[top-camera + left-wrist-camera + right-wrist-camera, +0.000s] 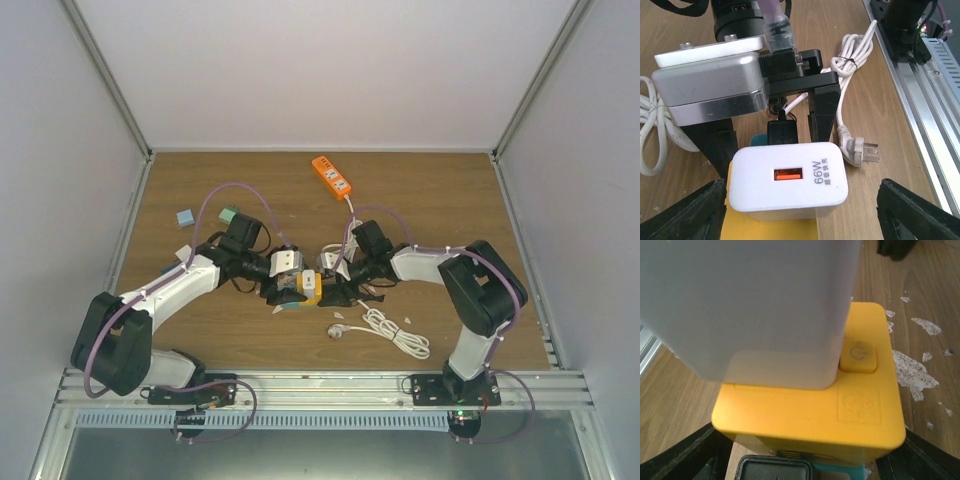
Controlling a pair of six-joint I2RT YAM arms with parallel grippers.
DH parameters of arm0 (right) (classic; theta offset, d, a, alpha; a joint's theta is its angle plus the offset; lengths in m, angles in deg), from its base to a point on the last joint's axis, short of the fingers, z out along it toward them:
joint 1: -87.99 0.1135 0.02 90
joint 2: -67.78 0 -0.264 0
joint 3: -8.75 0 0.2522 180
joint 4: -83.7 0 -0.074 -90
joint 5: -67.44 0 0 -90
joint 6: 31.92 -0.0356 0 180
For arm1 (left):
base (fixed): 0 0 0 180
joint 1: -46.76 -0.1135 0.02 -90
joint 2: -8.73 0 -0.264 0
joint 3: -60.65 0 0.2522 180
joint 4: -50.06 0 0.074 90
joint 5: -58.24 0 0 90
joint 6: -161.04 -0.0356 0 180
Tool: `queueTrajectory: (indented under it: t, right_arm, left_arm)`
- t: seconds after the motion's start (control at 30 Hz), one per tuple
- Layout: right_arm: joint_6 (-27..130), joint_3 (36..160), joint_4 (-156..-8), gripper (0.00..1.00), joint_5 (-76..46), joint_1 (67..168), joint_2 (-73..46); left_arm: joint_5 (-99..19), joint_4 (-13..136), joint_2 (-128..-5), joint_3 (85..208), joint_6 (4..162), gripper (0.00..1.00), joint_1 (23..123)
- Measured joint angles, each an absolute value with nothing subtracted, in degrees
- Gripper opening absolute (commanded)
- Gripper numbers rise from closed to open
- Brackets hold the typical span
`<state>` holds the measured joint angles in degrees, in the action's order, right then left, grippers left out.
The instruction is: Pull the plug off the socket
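far left on the wooden table (440, 200), a small blue block (185, 217) sits with a green block (228, 214) just beside it, both well apart from the action. now the left arm reaches in toward the middle, and its left gripper (801, 190) is spread wide. from its wrist camera one black finger (690, 215) stands on each side of the white charger plug (787, 182), and there is bare table between the plug and the finger on the rail side. nothing is held there.

centre stage: the white charger plug, with an orange port on its face, sits on the yellow socket cube (810, 410). no prongs show between them. the cube's power button (858, 356) lies just beside the plug's edge. the cube rests on the table between the two wrists, with a teal piece (758, 140) tucked at its base.

coming across, the right gripper (810, 432) faces the left one head-on. its jaws are also apart, with the yellow socket cube filling the space between them. i cannot tell whether its pads touch the cube's sides.

up at the back lies an orange power strip (331, 175), well clear. to the right, near the rail, a bundled white cable (395, 335) lies with its loose flat-pin plug (862, 152) on the wood. white flakes (912, 371) are scattered by the cube.
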<state>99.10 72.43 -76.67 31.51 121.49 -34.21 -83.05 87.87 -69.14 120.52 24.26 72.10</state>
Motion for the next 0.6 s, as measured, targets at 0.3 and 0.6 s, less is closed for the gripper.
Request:
queueTrajectory:
  t: [0.3,0.6]
  right_arm:
    - [95.9,71.2,-81.0,0.67,30.1,121.8,-33.6]
    - [94.8,70.4,-82.9,0.42,29.9,122.1,-33.3]
  left_arm:
    - [-82.1,85.8,-69.2,119.7,25.8,0.72,73.1]
    - [-80.7,84.3,-69.5,119.9,28.1,0.5,73.5]
